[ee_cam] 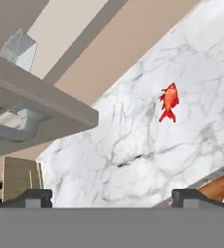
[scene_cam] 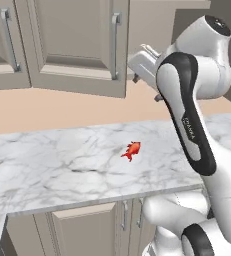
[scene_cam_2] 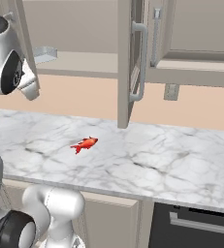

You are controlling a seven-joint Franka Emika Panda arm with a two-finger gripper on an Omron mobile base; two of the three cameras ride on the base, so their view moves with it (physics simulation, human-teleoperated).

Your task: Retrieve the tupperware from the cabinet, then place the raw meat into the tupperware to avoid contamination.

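Translucent tupperware (scene_cam_2: 44, 54) on open cabinet (scene_cam_2: 125, 63) shelf

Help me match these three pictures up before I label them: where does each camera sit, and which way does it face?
Left base view: behind the arm on its left, facing forward and down at the marble counter and cabinet; arm at right.
Right base view: behind on its right, same counter, open cabinet door, tupperware on the shelf; arm at left.
Hand view: on the hand, rolled, looking along the open gripper.
All three share the raw meat lying on the counter.
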